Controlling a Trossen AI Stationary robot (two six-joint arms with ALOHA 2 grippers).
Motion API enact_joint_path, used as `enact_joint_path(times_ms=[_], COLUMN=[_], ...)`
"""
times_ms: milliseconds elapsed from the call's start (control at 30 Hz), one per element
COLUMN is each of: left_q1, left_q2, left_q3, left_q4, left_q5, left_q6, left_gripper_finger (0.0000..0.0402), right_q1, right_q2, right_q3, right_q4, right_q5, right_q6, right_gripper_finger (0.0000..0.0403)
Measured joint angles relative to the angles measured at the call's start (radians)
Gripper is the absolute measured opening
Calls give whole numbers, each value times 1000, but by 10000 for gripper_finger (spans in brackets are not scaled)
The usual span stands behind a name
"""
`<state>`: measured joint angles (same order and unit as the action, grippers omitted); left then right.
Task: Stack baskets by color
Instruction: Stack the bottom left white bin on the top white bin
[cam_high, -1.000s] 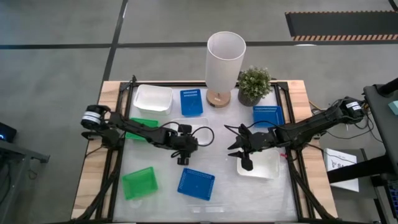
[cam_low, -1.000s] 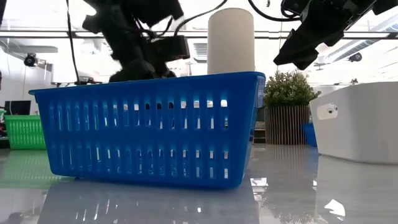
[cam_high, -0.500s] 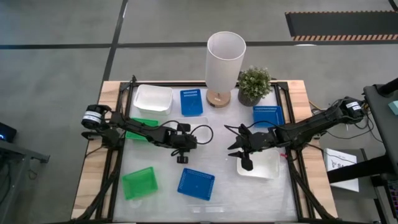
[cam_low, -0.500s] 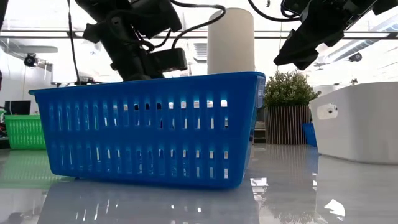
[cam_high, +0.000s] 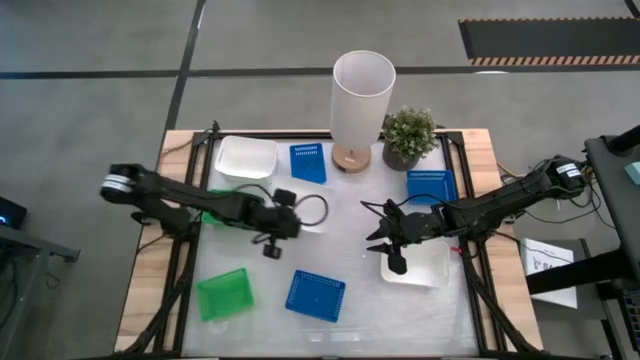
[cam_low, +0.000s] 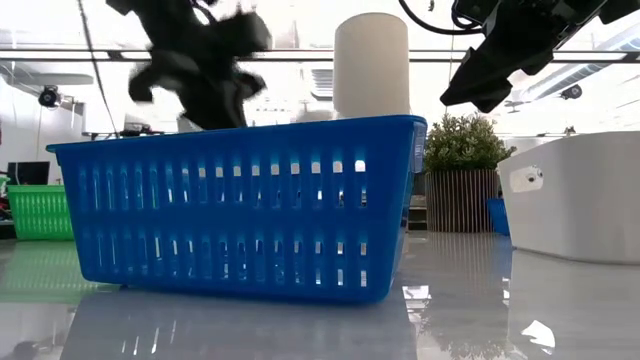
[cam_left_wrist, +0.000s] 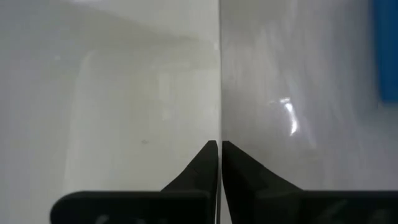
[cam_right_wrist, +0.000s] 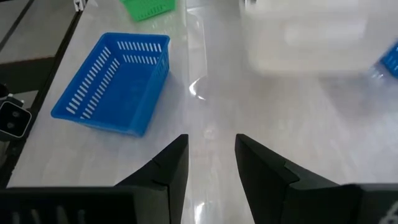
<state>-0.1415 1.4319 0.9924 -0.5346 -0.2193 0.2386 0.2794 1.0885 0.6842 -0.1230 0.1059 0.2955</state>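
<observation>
Left gripper (cam_high: 268, 247): fingers pressed together, holding a white basket by its rim, near the lamp's (cam_high: 361, 105) front-left. Right gripper (cam_high: 392, 262): half spread, empty, over a white basket (cam_high: 425, 266) front-right of the lamp. Risk: either arm may clip a basket's rim and shove it. Baskets: shallow, perforated; the blue basket (cam_high: 315, 295) sits unstacked in front of the lamp.

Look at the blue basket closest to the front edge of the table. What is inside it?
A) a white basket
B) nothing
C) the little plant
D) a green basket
B, because from above the front blue basket shows only its own perforated bottom, while the potted plant stands at the back of the table beside the tall white cylinder lamp.
</observation>
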Motion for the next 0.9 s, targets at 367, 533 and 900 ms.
enact_joint_path(times_ms=[367,533,900], left_q1=[165,322,749], left_q2=[-391,-489,-509], left_q3=[-48,-70,-70], left_q4=[-266,-293,-323], left_q5=[-46,-39,294], left_q6=[300,441,640], left_gripper_finger=[0,0,0], right_q1=[0,0,0], right_q2=[0,0,0], right_q3=[-2,-2,-2], right_q4=[1,1,9], right_q5=[0,0,1], right_q6=[-8,-11,-20], right_gripper_finger=[125,125,125])
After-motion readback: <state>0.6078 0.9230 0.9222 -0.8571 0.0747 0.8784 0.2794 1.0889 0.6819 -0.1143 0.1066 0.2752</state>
